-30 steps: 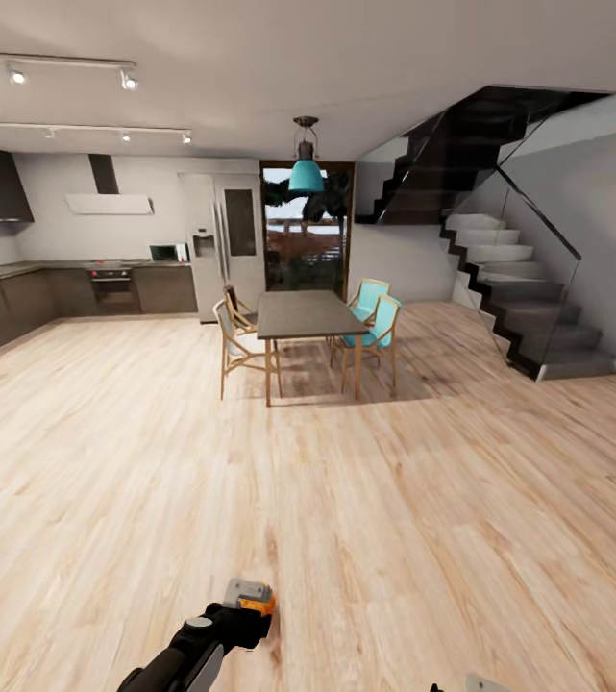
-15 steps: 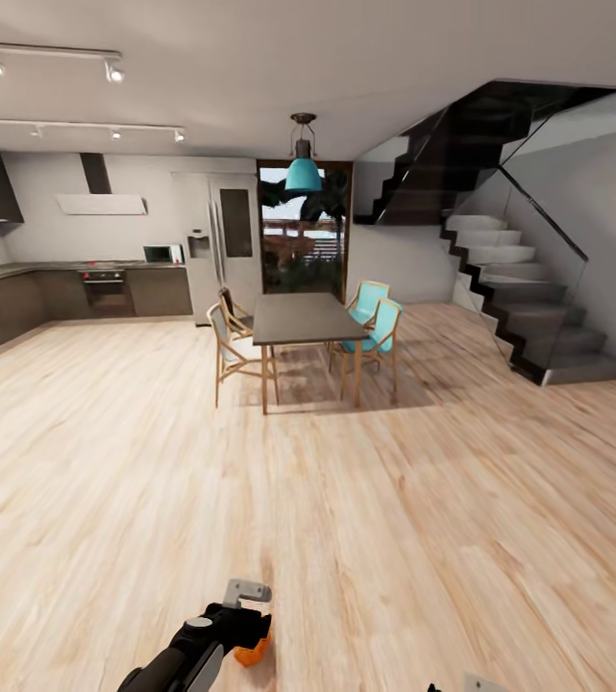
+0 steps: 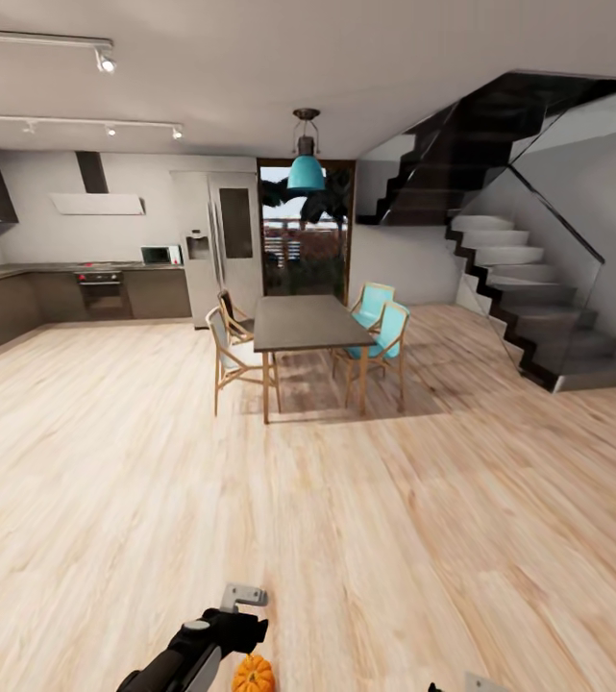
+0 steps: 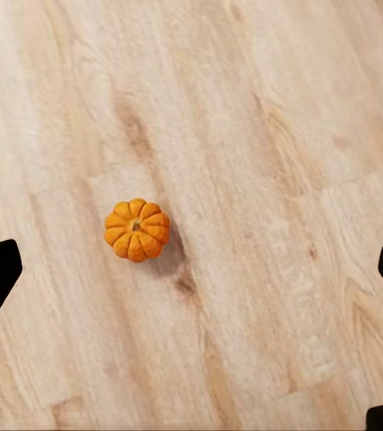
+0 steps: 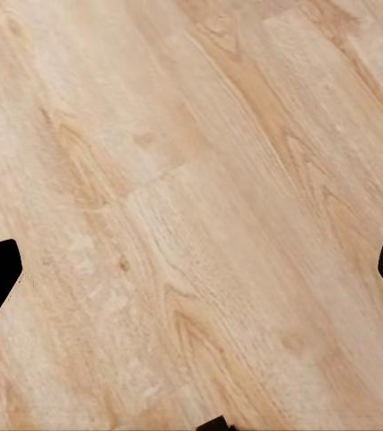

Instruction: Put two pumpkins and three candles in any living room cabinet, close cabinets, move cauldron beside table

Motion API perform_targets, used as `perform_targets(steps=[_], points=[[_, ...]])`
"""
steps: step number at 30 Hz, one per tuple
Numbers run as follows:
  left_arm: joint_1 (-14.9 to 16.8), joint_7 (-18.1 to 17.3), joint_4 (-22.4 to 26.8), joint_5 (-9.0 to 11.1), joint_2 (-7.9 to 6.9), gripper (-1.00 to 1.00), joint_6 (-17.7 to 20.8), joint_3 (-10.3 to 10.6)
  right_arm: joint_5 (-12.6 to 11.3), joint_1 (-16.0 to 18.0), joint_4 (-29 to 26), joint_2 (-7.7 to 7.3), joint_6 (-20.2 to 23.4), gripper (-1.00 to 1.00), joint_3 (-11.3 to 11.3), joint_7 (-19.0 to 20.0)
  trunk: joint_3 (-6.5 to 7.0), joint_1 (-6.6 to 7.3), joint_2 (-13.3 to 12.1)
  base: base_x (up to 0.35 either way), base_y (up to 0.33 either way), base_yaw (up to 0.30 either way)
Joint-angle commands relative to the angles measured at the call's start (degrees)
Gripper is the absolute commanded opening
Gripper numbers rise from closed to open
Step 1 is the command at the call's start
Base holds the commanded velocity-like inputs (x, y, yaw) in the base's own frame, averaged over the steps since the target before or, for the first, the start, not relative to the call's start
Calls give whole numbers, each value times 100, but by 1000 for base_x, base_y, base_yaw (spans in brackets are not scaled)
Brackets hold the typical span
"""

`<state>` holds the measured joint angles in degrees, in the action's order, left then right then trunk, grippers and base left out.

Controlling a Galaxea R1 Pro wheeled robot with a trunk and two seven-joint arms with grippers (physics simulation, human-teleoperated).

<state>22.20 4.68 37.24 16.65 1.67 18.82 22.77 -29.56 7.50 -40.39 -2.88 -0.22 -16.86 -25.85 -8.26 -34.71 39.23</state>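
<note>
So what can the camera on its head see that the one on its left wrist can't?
The head view takes in the whole room: a dining table with turquoise chairs, a teal pendant lamp, the kitchen units and a dark staircase. It also shows the left arm from outside.

The left wrist view looks straight down, so it gives the ribs and stem on top of the pumpkin, with the open left gripper spread wide above it, touching nothing.

Both show that pumpkin and the pale wooden floor.
</note>
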Motion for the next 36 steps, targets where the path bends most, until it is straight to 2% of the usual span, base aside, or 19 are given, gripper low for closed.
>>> perform_targets(steps=[1, 6, 9, 11, 13, 17, 23, 31, 34, 36], points=[[50, 50, -94, 68, -3, 100, 24, 23, -48, 4, -30, -21, -6, 100, -38, -50, -9, -5, 8, 327, 90, 0], [240, 47, -467, 90, -1, 100, 32, 11, -54, 9, -100, -50, 14, 100, 22, -82, -9, -5, 8, 327, 87, 0], [282, 49, -574, 98, 6, 100, 33, 9, -104, 193, -243, -59, 234, 100, 51, -103, -9, -5, 8, 330, 66, 0], [292, 50, -602, 96, 14, 100, 34, 9, -128, 457, -281, -57, 654, 100, 60, -105, -9, -5, 8, 332, 30, 0], [303, 52, -619, 94, 21, 100, 39, 8, -142, 803, -302, -25, 1270, 100, 72, -104, -9, -5, 8, 334, 14, 0], [346, 79, -638, 86, 26, 100, 75, 4, -151, 1045, -279, 4, 1647, 100, 126, -94, -9, -5, 8, 335, 6, 0], [469, 116, -917, 82, 91, 100, 155, 3, -145, 1259, -212, 21, 1837, 100, 168, -82, -9, -5, 8, 337, 1, 0], [578, 106, -1093, 92, 105, 100, 182, 0, -142, 1327, -83, 17, 1865, 100, 178, -78, -9, -5, 8, 319, -3, 0], [581, 82, -1100, 226, 96, 100, 177, 1, -142, 1330, -71, 16, 1862, 100, 181, -78, -9, -5, 8, 124, -8, 0], [584, 71, -1099, 390, 92, 100, 173, 8, -142, 1331, -64, 12, 1861, 100, 182, -78, -9, -5, 8, 56, -4, 0]])
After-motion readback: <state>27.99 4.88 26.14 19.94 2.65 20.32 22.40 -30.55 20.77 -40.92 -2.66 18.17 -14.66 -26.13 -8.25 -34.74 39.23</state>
